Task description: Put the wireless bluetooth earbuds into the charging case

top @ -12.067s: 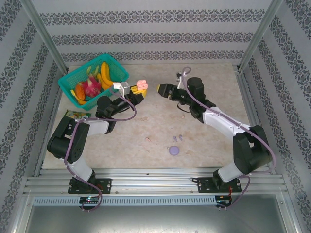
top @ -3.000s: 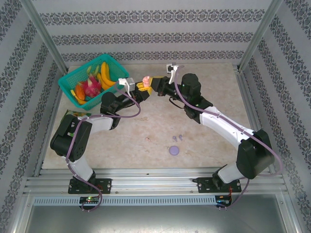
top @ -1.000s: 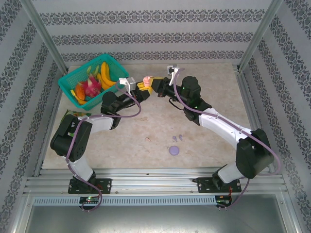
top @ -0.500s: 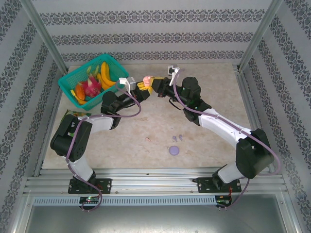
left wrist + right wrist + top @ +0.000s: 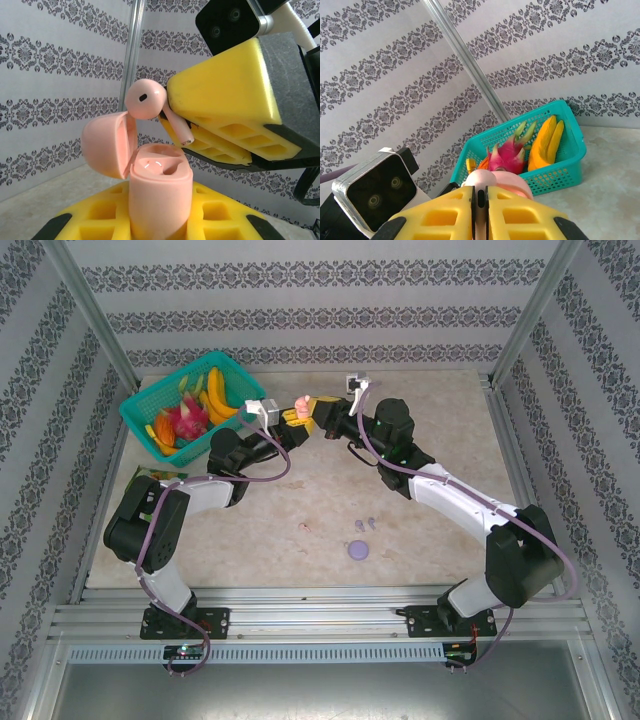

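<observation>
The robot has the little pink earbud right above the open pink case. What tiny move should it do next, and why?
Probably ease the right gripper down a little, so the earbud slides stem-first into the pink case. The left gripper holds the case upright with its lid flipped open, and the earbud, pinched by its stem, hangs tilted just above the open top, not yet inside.

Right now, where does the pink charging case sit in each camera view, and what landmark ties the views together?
Top external: pink charging case, upper centre, where both arms' tips meet.
Left wrist: lower centre, lid open, clamped in the left gripper.
Right wrist: bottom centre, a pink curve just past the fingertips.
Shared landmark: the right gripper, yellow fingers shut on a pink earbud.
</observation>
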Motion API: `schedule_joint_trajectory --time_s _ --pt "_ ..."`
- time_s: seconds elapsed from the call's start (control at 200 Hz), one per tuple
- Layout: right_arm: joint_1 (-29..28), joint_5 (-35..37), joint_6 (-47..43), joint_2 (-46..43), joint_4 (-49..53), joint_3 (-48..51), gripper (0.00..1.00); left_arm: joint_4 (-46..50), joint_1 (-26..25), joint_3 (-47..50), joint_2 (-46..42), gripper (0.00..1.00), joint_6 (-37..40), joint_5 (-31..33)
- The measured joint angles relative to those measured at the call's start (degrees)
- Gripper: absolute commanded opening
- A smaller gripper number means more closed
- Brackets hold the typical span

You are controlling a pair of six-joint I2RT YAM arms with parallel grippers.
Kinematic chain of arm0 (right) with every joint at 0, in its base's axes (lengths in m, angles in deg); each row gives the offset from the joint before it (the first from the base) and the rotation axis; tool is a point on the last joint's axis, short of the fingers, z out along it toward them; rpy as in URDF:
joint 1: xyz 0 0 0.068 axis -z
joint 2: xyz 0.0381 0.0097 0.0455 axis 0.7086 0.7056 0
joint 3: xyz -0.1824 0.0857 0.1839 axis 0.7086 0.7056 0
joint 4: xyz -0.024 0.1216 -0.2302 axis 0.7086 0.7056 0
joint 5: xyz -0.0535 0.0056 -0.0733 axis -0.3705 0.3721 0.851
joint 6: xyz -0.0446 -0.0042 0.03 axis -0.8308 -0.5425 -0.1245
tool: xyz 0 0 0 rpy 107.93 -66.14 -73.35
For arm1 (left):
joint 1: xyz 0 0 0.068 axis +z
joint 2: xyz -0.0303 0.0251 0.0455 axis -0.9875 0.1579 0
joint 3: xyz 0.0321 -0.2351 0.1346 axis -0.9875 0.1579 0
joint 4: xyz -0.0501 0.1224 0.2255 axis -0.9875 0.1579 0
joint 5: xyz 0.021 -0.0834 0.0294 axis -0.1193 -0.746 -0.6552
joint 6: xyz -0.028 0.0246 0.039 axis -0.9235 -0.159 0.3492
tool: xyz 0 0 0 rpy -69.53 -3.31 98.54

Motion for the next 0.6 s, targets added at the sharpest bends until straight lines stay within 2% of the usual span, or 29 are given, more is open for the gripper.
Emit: schedule_joint_trajectory --time_s 0.6 --pt "0.0 0.2 0.0 0.9 -2.1 0.9 0.13 0.2 0.0 0.0 0.0 0.0 -0.2 0.2"
